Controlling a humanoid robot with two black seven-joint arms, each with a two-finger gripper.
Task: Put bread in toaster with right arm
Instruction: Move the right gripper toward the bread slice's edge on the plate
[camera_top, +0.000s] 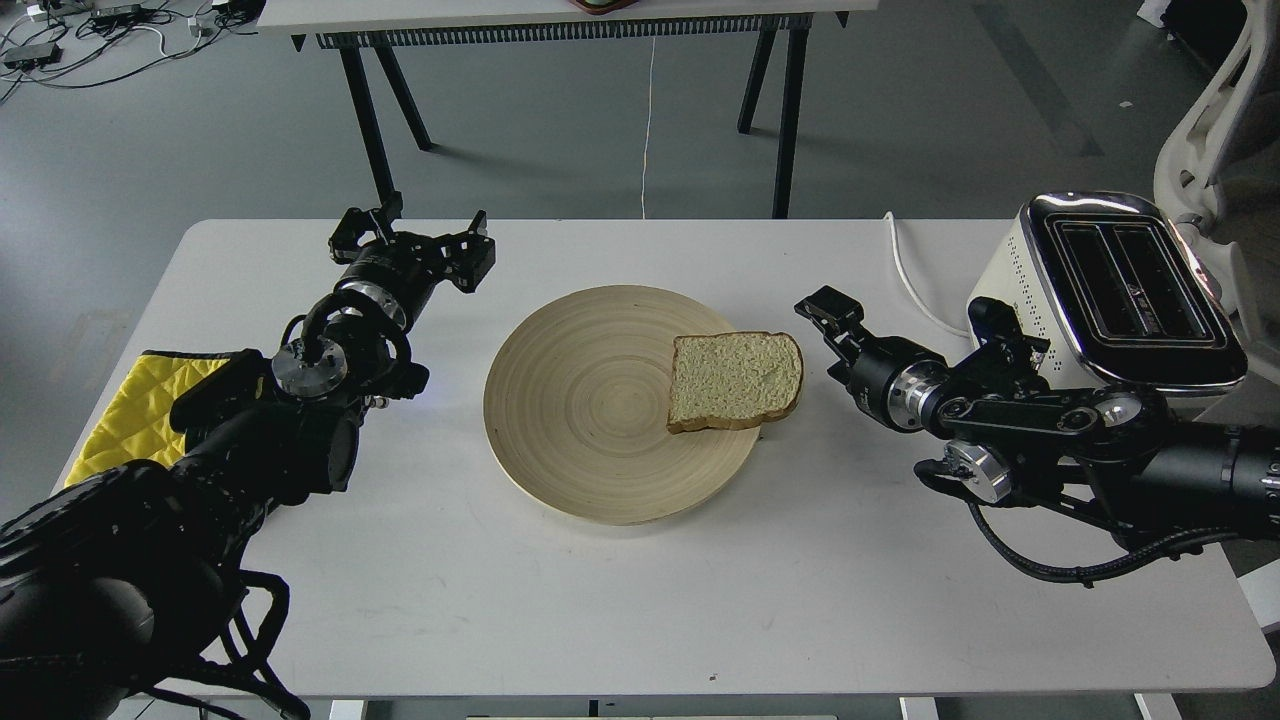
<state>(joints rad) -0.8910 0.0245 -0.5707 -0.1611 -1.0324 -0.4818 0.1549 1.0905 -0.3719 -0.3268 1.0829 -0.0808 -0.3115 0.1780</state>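
The bread lies flat on the right side of a round wooden plate, its right edge hanging over the plate's rim. The cream-white toaster with a chrome top stands at the table's far right, both slots empty. My right gripper is low over the table just right of the bread, pointing at it; its fingers are open. My left gripper is open and empty at the far left of the table.
A yellow cloth lies under my left arm at the table's left edge. The toaster's white cord runs back over the far edge. A second table's black legs stand behind. A white chair is at far right.
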